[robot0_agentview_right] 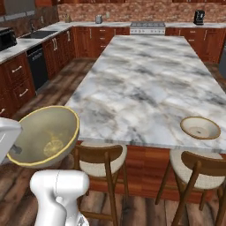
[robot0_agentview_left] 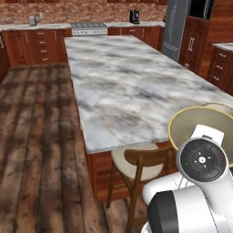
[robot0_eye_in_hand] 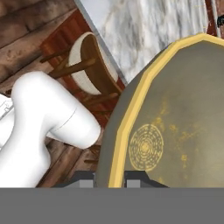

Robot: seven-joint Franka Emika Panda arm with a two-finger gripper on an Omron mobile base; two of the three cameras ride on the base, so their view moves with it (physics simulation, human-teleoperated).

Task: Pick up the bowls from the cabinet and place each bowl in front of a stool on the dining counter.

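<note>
1. My end effector [robot0_eye_in_hand: 109, 178] is clenched on the rim of the deep grey-olive ceramic bowl with the yellow rim [robot0_eye_in_hand: 175, 113]; in the hand view a dark finger tip sits on each side of the rim, one on the outer wall and one inside.
2. The held bowl [robot0_agentview_right: 44, 136] is tilted well over, its mouth turned sideways rather than up, so the mottled yellowish inside and the ringed pattern at its bottom face the right base camera.
3. It hangs in the air off the near edge of the long white-grey veined marble desk [robot0_agentview_right: 145, 84], beside the near left corner and not touching the top. In the left base view the same bowl [robot0_agentview_left: 200, 125] shows just behind my wrist, over the near right part of the desk edge.
4. The shallower, wider cream ceramic bowl [robot0_agentview_right: 200, 127] stands upright on the desk, close to the near edge on the right. It sits directly in front of the right brown wooden stool with round cream cushion [robot0_agentview_right: 198, 170].
5. The left brown wooden stool [robot0_agentview_right: 101, 160] is tucked against the near edge of the desk, just to the right of the held bowl and lower than it. The marble in front of it carries nothing.
6. The two bowls are well apart, the left stool between them.
7. Dark wooden plank floor [robot0_agentview_left: 41, 136] runs along the left side of the desk.
</note>
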